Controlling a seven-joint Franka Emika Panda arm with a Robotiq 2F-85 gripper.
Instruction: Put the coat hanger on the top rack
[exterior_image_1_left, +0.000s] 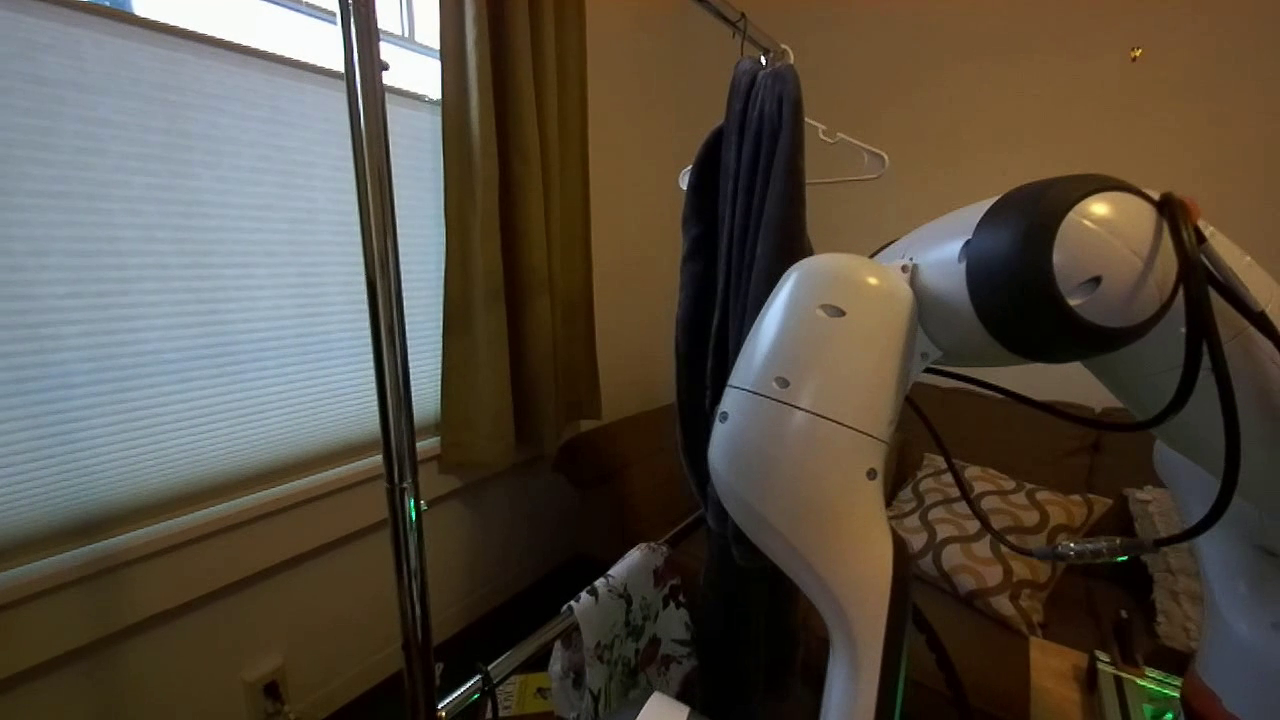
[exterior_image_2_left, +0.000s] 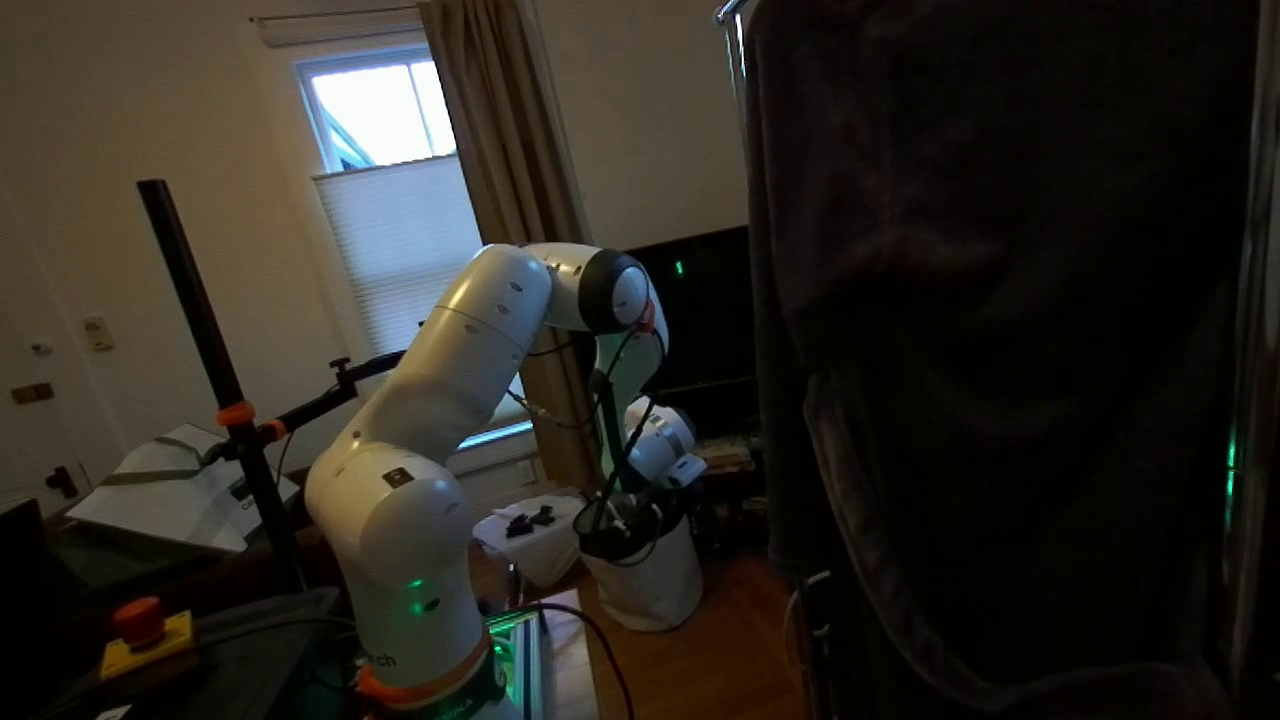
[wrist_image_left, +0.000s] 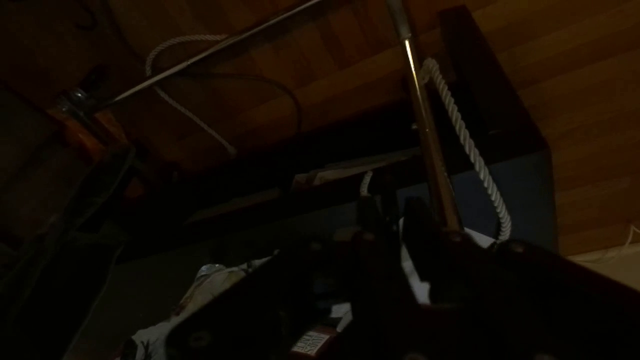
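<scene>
The top rack, a silver rail, shows at the top of an exterior view. A white coat hanger hangs there, its hook at the rail and its middle hidden behind a dark garment. The rail's end also shows in an exterior view. My gripper points down, low over a white basket, well away from the top rack. In the very dark wrist view, its black fingertips are a small gap apart. Something dark lies between or behind them; I cannot tell whether it is held.
A chrome upright of the stand rises near the window. A floral cloth drapes over the lower rail. The white basket stands on the floor below my hand. The wrist view shows a metal pole and a white rope.
</scene>
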